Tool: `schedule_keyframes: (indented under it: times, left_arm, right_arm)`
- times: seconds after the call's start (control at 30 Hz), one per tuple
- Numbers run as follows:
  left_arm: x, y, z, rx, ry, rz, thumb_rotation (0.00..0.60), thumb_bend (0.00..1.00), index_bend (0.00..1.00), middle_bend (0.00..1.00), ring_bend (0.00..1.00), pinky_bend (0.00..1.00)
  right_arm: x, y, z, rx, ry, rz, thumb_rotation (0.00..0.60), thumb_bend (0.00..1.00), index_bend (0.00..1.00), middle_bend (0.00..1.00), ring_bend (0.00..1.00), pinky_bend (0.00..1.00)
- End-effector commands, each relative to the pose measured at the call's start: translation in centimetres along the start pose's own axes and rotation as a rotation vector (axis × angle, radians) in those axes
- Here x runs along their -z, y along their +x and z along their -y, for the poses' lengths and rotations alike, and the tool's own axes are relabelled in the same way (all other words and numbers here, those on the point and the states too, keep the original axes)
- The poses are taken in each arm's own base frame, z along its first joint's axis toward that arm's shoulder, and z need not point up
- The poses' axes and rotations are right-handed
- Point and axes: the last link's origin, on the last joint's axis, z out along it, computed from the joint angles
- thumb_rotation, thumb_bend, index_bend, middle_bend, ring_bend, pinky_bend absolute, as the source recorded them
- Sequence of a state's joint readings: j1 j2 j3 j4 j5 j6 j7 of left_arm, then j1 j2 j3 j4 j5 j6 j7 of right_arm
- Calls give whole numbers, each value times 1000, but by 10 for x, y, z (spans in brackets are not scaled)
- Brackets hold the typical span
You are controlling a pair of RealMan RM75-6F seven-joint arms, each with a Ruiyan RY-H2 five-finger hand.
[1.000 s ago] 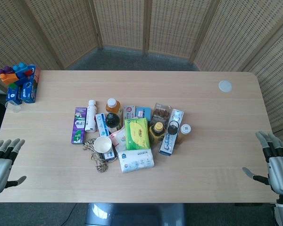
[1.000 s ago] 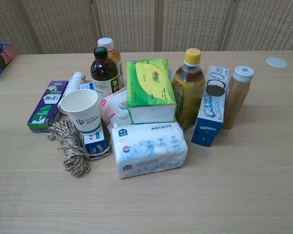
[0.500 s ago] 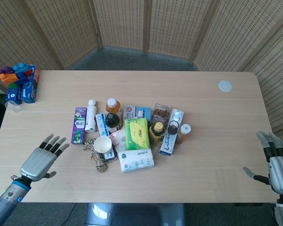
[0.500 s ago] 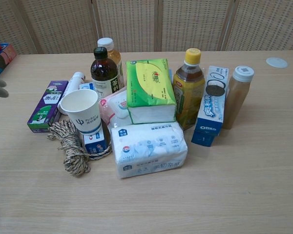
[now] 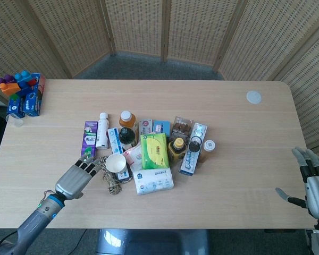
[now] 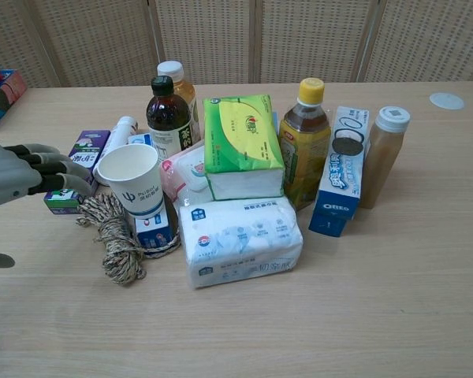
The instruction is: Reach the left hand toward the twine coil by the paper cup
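Note:
A coil of brown and white twine (image 5: pixel 112 180) (image 6: pixel 116 240) lies on the table, just left of and in front of a white paper cup (image 5: pixel 116 162) (image 6: pixel 131 180). My left hand (image 5: pixel 77 176) (image 6: pixel 20 177) hovers just left of the coil, fingers spread and extended toward it, holding nothing; its fingertips are close to the coil's left loops and in front of a purple box (image 5: pixel 89 141) (image 6: pixel 89 150). My right hand (image 5: pixel 312 181) rests open at the table's right edge, far from the objects.
Crowded around the cup are bottles (image 6: pixel 169 114), a green tissue pack (image 6: pixel 240 144), a white tissue pack (image 6: pixel 240 239), an Oreo box (image 6: pixel 341 171) and a tan bottle (image 6: pixel 384 155). Toy blocks on blue boxes (image 5: pixel 22 93) sit far left. A white lid (image 5: pixel 253 96) lies far right.
My left hand has swept from the table's left edge rightward and forward, ending beside the twine coil. The right hand has hardly moved.

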State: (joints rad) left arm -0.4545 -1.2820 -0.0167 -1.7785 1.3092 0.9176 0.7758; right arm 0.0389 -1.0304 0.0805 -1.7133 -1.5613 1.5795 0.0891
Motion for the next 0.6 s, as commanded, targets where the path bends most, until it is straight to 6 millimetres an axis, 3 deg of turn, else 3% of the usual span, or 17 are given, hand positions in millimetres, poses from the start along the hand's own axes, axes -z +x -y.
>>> schedule_keyframes:
  times: [0.03, 0.6]
  left_arm:
    - [-17, -2, -11, -23, -17, 18, 600, 0, 151, 0, 0, 0]
    - [-49, -12, -42, -72, -22, 67, 600, 0, 146, 0, 0, 0]
  right_arm:
    - [0, 0, 0, -1, -2, -1, 600, 0, 0, 0, 0, 0]
    - [0, 1, -1, -4, -2, -1, 600, 0, 0, 0, 0, 0]
